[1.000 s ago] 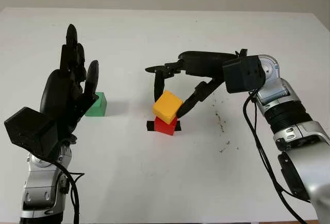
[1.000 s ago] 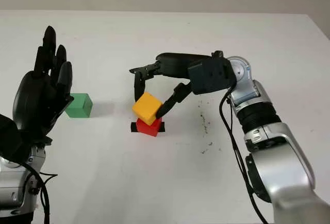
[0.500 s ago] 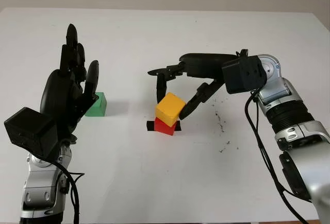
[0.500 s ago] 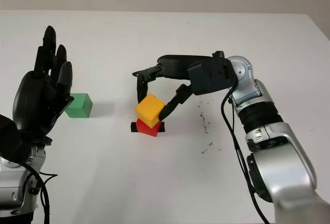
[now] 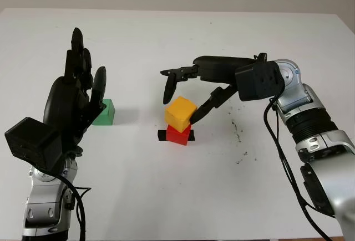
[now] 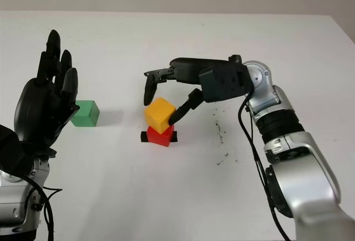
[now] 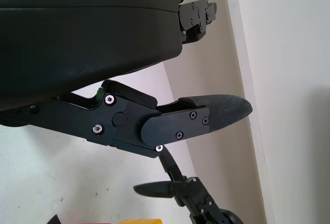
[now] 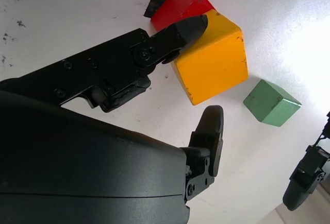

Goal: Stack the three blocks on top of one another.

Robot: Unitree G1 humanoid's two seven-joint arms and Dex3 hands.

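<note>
A yellow block (image 5: 181,112) sits on a red block (image 5: 178,135) at the table's middle, turned a little against it. My right hand (image 5: 181,109) hovers around the yellow block, open. Its upper fingers (image 5: 168,91) stand clear of the block's left side, while the thumb tip (image 8: 192,26) touches the lower right edge where yellow meets red. A green block (image 5: 104,112) lies alone on the table to the left. My left hand (image 5: 75,94) is raised upright just left of the green block, open and holding nothing.
The white table (image 5: 166,196) stretches widely around the stack. A strip of black tape (image 5: 161,136) lies under the red block. Dark specks (image 5: 238,131) mark the surface right of the stack.
The yellow block went from tilted in my right hand to sitting level on the red block. The right hand's upper fingers lifted off it. The left hand stayed put.
</note>
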